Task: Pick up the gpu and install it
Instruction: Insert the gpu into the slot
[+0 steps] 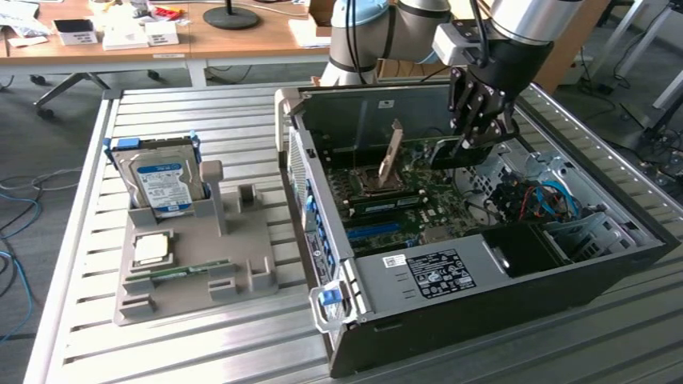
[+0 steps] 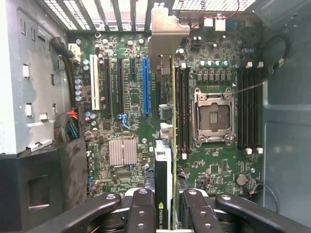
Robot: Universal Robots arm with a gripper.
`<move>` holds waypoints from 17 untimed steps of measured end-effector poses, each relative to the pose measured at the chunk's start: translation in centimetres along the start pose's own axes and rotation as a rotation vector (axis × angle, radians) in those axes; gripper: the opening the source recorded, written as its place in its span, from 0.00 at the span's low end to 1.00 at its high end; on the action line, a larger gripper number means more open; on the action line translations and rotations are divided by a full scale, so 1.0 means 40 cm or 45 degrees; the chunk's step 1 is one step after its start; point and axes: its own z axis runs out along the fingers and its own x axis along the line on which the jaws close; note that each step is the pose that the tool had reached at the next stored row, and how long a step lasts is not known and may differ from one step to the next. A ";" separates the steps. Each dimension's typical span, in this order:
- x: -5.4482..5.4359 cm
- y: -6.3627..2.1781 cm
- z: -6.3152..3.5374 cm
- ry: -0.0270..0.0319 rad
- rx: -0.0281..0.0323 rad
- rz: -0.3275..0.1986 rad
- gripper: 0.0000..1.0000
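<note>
gpu (image 2: 164, 187): it is between the jaws, inside the open computer case (image 1: 481, 276). It is seen on its edge and, as far as I can judge, it hangs above the board, not yet seated.
gripper (image 2: 168, 209): the jaws are clamped on the gpu, with one black finger (image 2: 142, 208) on each face of the card. In the exterior view the gripper (image 1: 477, 138) reaches down into the case from above.
long axis of the card: it runs straight away from the jaws, and the silver bracket (image 2: 167, 34) is at the far end.
motherboard (image 2: 124, 121): it lies flat under the card, green, and faces the wrist.
blue slot (image 2: 146, 87): its long axis is parallel to the card. The card's edge does not stand over it but a little beside it, between the blue slot and the memory slots (image 2: 182, 107).
processor socket (image 2: 214, 116): it is beyond the memory slots, on the side away from the blue slot.
rear wall (image 2: 121, 7): it has a row of open slits, and the bracket end of the card points to it.
tabletop (image 1: 160, 344): slatted metal; it carries the case.
grey holder (image 1: 203, 264): it stands on the tabletop at the exterior view's left, well apart from the jaws.
hard drive (image 1: 162, 180): it stands upright at the far end of the holder.
</note>
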 end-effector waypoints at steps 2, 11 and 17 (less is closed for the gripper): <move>0.000 0.000 0.000 -0.0001 0.0000 0.000 0.27; 0.001 0.011 0.002 -0.0002 0.0001 0.000 0.27; 0.002 0.024 0.012 -0.0002 0.0001 0.000 0.27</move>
